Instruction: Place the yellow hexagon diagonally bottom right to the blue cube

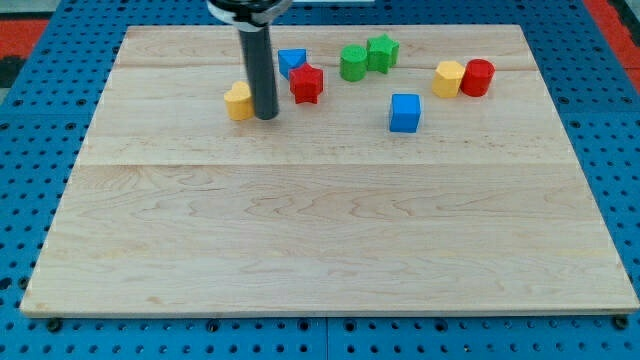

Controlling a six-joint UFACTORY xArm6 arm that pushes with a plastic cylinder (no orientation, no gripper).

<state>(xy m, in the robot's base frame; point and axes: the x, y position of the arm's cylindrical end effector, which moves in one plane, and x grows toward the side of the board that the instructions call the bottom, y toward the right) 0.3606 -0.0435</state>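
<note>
The blue cube (pixel 405 112) sits right of centre in the upper part of the wooden board (pixel 320 240). A yellow block with a hexagon-like outline (pixel 449 78) lies up and to the right of it, touching a red cylinder (pixel 478 77). A second yellow block (pixel 238 101) lies at the upper left; it is heart-shaped. My tip (pixel 266 116) rests on the board right against this block's right side, far left of the blue cube.
A red block (pixel 307 84) and a second blue block (pixel 291 62) lie just right of the rod. A green cylinder (pixel 352 63) and a green star (pixel 382 52) sit near the top edge. Blue pegboard surrounds the board.
</note>
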